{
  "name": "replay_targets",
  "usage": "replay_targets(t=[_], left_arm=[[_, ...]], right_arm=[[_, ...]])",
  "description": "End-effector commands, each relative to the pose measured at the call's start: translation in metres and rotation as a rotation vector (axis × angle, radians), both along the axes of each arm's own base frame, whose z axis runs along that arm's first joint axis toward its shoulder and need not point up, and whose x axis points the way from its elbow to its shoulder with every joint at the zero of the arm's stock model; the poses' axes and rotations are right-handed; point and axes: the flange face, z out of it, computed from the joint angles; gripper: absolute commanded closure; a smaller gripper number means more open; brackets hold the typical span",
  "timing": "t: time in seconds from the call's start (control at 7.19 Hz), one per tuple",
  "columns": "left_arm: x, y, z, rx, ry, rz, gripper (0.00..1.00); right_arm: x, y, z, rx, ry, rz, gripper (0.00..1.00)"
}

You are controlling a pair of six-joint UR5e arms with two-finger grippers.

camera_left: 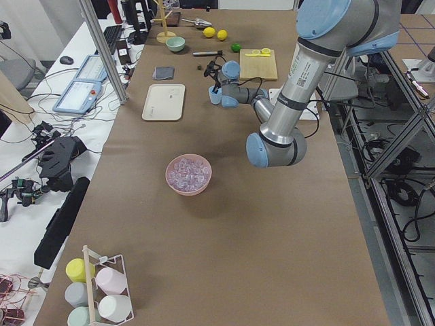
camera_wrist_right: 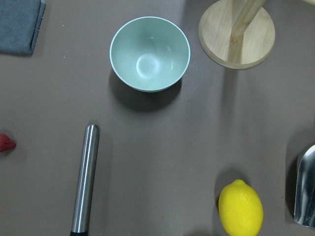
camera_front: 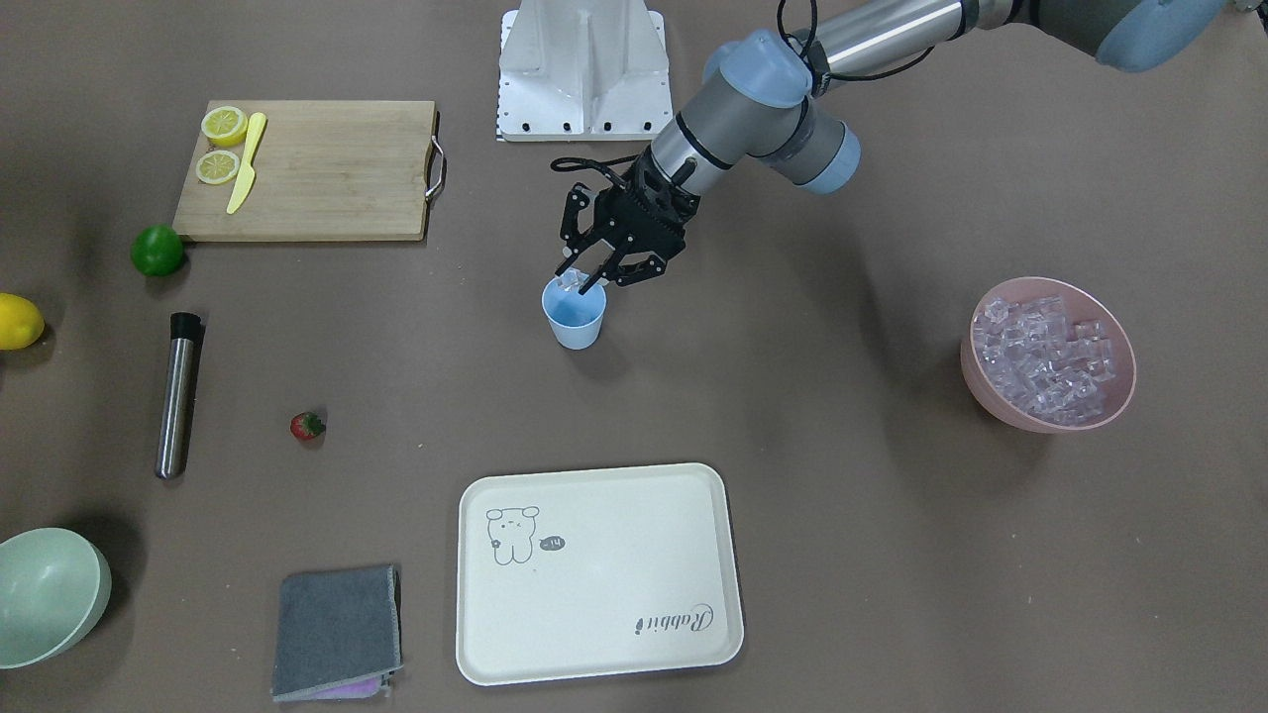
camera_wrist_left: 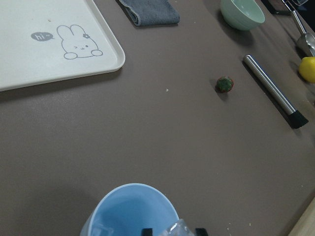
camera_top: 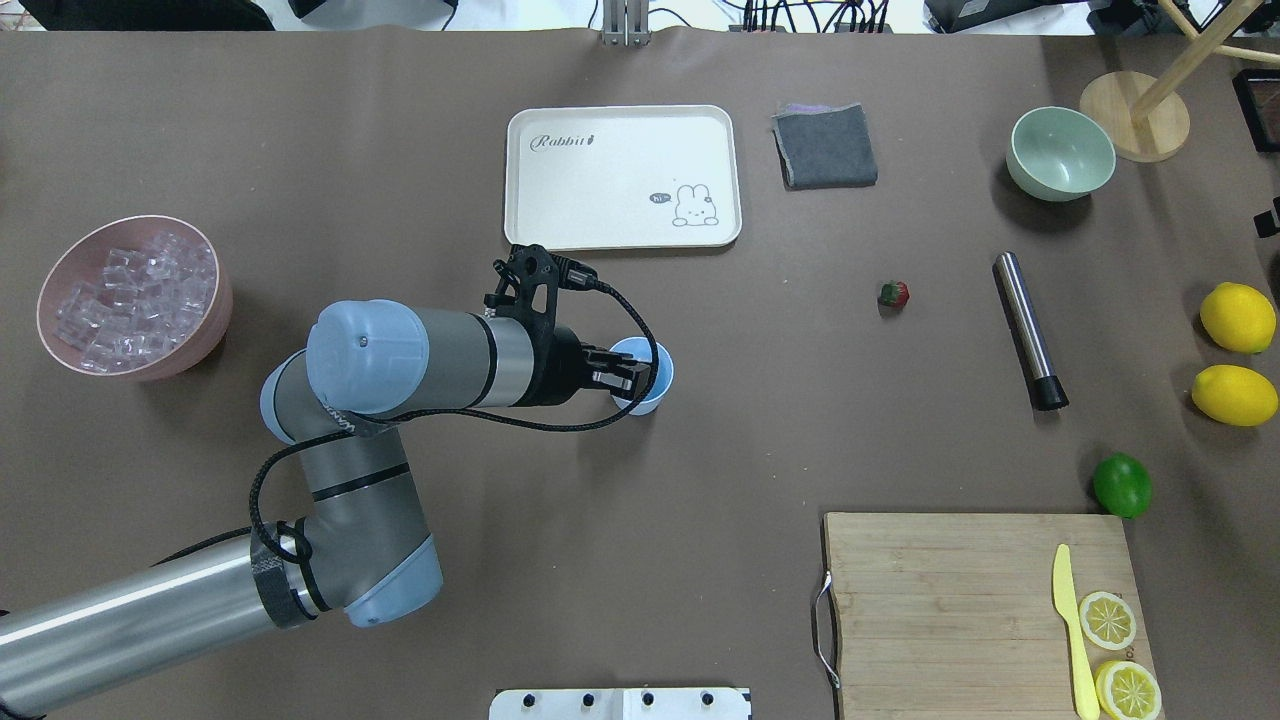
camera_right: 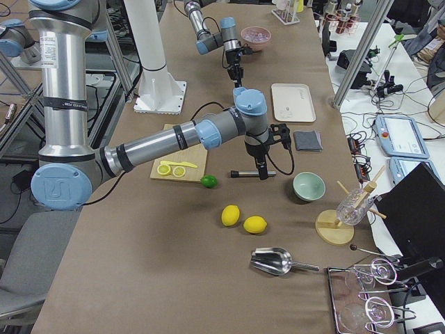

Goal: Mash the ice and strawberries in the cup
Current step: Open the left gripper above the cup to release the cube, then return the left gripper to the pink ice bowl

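The light blue cup (camera_front: pixel 575 322) stands upright mid-table; it also shows in the overhead view (camera_top: pixel 652 388). My left gripper (camera_front: pixel 584 280) hangs just over the cup's rim, shut on one clear ice cube (camera_wrist_left: pixel 179 228) held between its fingertips. The rest of the ice (camera_front: pixel 1045 356) is heaped in a pink bowl (camera_front: pixel 979 386) far off on my left. The small red strawberry (camera_front: pixel 307 426) lies on the table, apart from the cup. My right gripper (camera_right: pixel 262 172) hovers above a steel muddler (camera_front: pixel 178 394); it is open.
A cream tray (camera_front: pixel 594 634) and a grey cloth (camera_front: pixel 337 629) lie beyond the cup. A pale green bowl (camera_front: pixel 45 594), a lime (camera_front: pixel 157 250), lemons (camera_top: pixel 1238 316) and a cutting board (camera_front: pixel 327 173) with lemon halves and a yellow knife are on my right.
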Motion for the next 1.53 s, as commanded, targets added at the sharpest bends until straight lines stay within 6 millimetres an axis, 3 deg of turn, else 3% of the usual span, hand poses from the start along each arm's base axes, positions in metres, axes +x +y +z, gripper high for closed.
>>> replay_targets(t=[0.0,0.14,0.42,0.56,0.7,0.97,1.25,1.39], left_arm=[[-0.001,-0.001,0.004,-0.001,-0.003,-0.003,0.12],[-0.002,0.000,0.003,0.004,0.007,-0.003,0.04],[-0.015,-0.010,0.007,0.013,0.037,-0.023,0.03],[-0.035,-0.031,0.012,0.020,0.038,-0.058,0.03],[-0.058,-0.052,0.031,0.009,0.010,-0.056,0.03],[-0.123,-0.105,0.081,0.225,-0.133,-0.026,0.03],[-0.160,-0.126,0.107,0.240,-0.171,-0.012,0.03],[-0.190,-0.142,0.130,0.284,-0.210,0.020,0.03]], right_arm=[[-0.002,0.000,-0.001,0.001,-0.002,-0.005,0.00],[-0.003,0.000,-0.003,0.006,-0.003,-0.006,0.00],[-0.004,-0.002,-0.005,0.007,-0.005,-0.006,0.00],[-0.005,-0.002,-0.006,0.004,-0.010,-0.007,0.00],[-0.005,-0.001,-0.006,0.002,-0.017,-0.010,0.00],[-0.009,-0.002,-0.003,-0.008,-0.015,-0.016,0.00],[-0.013,-0.002,0.002,-0.018,-0.012,-0.022,0.00],[-0.014,-0.002,0.001,-0.015,-0.013,-0.024,0.00]])
